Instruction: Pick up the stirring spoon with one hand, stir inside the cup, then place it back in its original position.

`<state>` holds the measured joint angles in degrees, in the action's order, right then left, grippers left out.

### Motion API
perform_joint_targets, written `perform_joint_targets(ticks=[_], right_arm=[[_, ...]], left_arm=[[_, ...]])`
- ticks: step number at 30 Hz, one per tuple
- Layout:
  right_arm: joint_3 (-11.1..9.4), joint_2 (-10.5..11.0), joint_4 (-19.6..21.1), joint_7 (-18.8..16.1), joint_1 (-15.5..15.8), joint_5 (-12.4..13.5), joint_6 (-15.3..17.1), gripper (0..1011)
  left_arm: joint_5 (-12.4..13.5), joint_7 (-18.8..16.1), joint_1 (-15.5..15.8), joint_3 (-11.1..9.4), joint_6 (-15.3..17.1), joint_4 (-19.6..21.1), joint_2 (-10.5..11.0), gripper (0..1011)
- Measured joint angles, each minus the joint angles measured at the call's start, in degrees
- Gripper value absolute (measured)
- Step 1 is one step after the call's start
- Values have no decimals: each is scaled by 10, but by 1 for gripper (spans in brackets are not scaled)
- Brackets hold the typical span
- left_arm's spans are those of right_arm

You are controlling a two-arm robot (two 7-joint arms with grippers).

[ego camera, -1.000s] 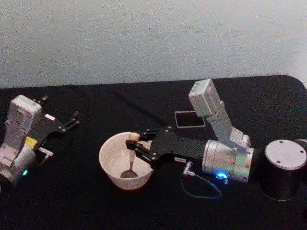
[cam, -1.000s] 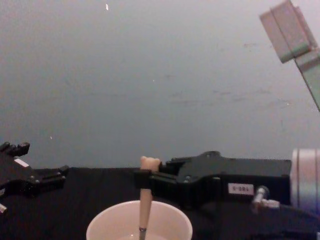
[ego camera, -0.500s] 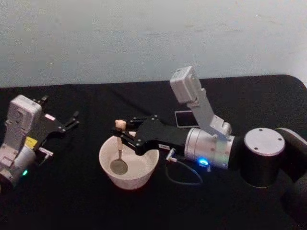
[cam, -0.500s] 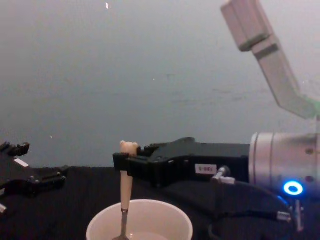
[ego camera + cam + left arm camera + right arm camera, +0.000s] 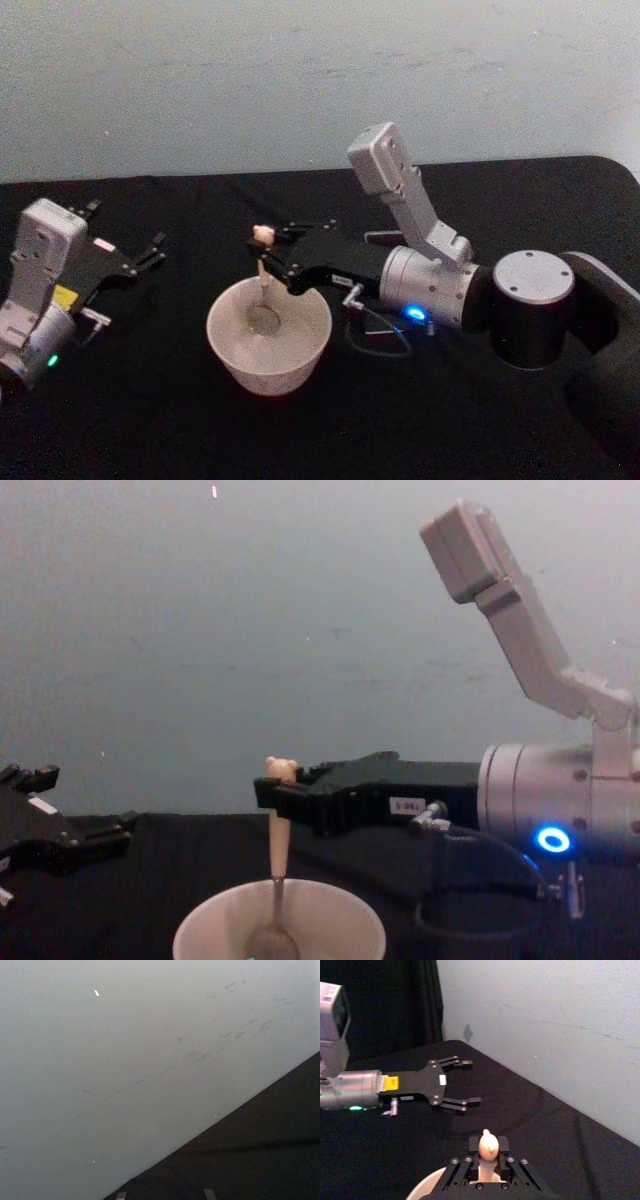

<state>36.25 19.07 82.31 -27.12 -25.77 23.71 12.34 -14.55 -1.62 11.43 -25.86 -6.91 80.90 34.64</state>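
black-clothed table point(image 5: 150, 420); cream cup point(image 5: 268, 375) stands mid-table.

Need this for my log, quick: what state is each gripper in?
Left gripper: open, empty, parked at left.
Right gripper: shut on the spoon, its bowl in the cup.

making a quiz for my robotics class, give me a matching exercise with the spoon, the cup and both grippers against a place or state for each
1 stirring spoon
2 cup
3 left gripper
4 right gripper

A open, holding nothing, off to the left
B shut on the spoon's handle
C standing on the black table
D roughly upright, bowl down inside the cup

Pairs: 1-D, 2-C, 3-A, 4-B
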Motion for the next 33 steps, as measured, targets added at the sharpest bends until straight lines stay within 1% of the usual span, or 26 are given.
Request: perform_joint_targets(ticks=[5, 8, 12, 14, 15, 25, 29, 33], right_arm=[[-9, 0, -5, 1, -1, -2, -2, 213], [-13, 5, -5, -1, 0, -3, -2, 213], [-18, 16, 3, -7, 8, -4, -2, 213], [-22, 26, 14, -14, 17, -1, -1, 213], [-22, 26, 14, -14, 17, -1, -1, 213], [-29, 65, 58, -41, 48, 20, 1, 213], [-29, 80, 85, -52, 61, 36, 4, 213], [-28, 91, 104, -57, 68, 48, 7, 213]], left_arm=[[0, 0, 0, 0, 0, 0, 0, 1001], [0, 0, 0, 0, 0, 0, 0, 1001], [0, 0, 0, 0, 0, 0, 0, 1001], [0, 0, 0, 0, 0, 0, 0, 1001], [0, 0, 0, 0, 0, 0, 0, 1002], [0, 0, 0, 0, 0, 0, 0, 1001], [0, 0, 0, 0, 0, 0, 0, 1001], [0, 0, 0, 0, 0, 0, 0, 1001]])
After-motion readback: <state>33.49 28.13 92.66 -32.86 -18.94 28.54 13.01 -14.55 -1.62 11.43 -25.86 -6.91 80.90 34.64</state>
